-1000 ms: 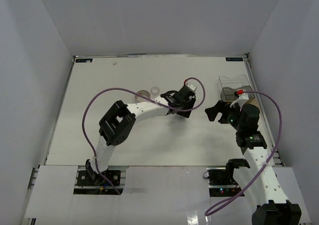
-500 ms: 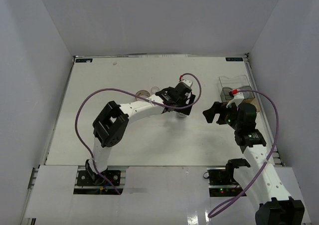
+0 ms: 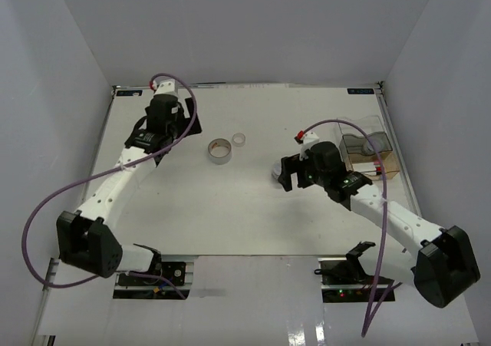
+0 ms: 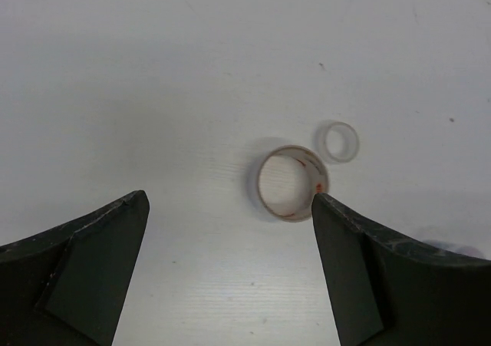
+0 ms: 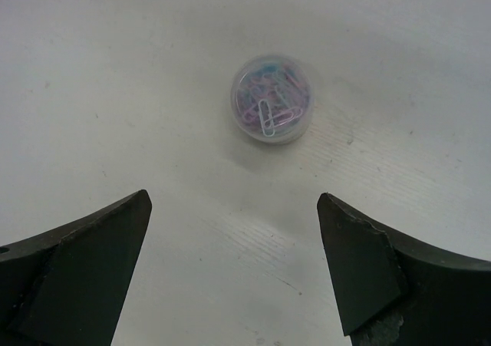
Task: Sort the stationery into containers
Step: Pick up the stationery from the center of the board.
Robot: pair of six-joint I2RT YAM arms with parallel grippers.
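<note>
A beige tape roll [image 3: 220, 149] and a small clear ring [image 3: 239, 140] lie side by side at the table's middle back. My left gripper [image 3: 178, 127] is open and empty at the far left, facing the tape roll [image 4: 292, 182] and the ring [image 4: 339, 142]. A small round clear tub [image 5: 272, 99] of coloured paper clips stands ahead of my open, empty right gripper [image 5: 234, 198], apart from it. In the top view the tub [image 3: 277, 176] peeks out beside the right gripper [image 3: 288, 173]. The organiser [image 3: 367, 128] stands at the right. A red-tipped marker shows in it.
White enclosure walls stand close on the left, back and right. The organiser's tan tray section [image 3: 386, 164] lies just behind the right arm's forearm. Purple cables loop over both arms.
My left arm has swung from the table's middle to the far left back. My right arm has reached left from the organiser to the tub.
</note>
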